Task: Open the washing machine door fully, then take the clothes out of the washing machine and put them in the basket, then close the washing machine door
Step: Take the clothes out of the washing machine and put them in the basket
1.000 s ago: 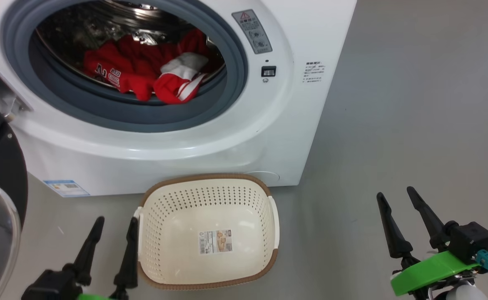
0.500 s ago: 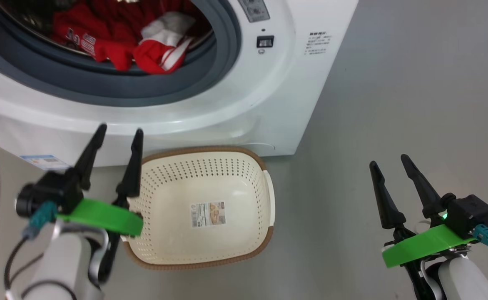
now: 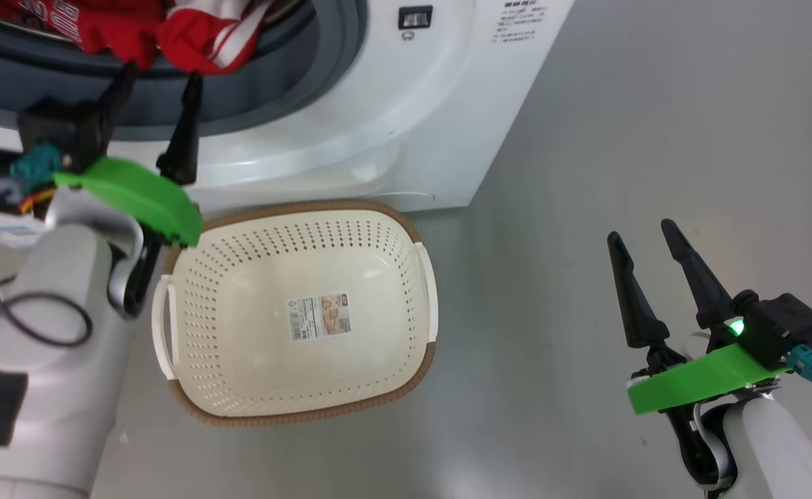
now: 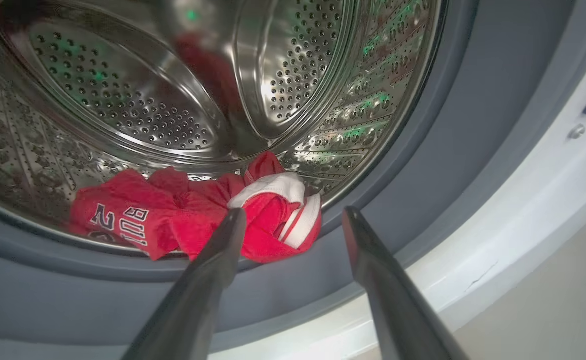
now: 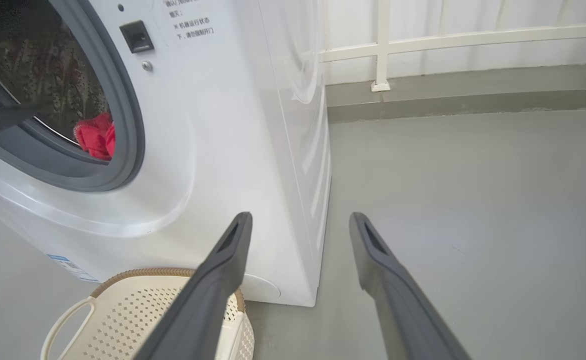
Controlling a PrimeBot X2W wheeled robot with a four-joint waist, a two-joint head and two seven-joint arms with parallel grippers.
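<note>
The washing machine (image 3: 392, 125) stands with its round mouth uncovered; its door is out of view. Red clothes (image 3: 191, 34) with white trim lie at the drum's front lip, on the grey rubber ring. My left gripper (image 3: 161, 73) is open, fingertips just below and in front of the clothes. In the left wrist view the left gripper (image 4: 294, 212) points into the steel drum, with the clothes (image 4: 173, 220) just beyond its left finger, untouched. The cream basket (image 3: 309, 206) sits on the floor below the mouth. My right gripper (image 3: 641, 232) hangs open over bare floor to the right.
The grey floor (image 3: 621, 104) stretches right of the machine. In the right wrist view a white railing (image 5: 383, 45) and a low kerb run along the far wall, and the basket (image 5: 138, 272) lies at the machine's foot. A small blue label (image 5: 73, 267) marks the machine's lower corner.
My left arm has moved forward from beside the basket to the drum mouth. The head camera has tilted down, shifting the whole picture. The right gripper has barely moved.
</note>
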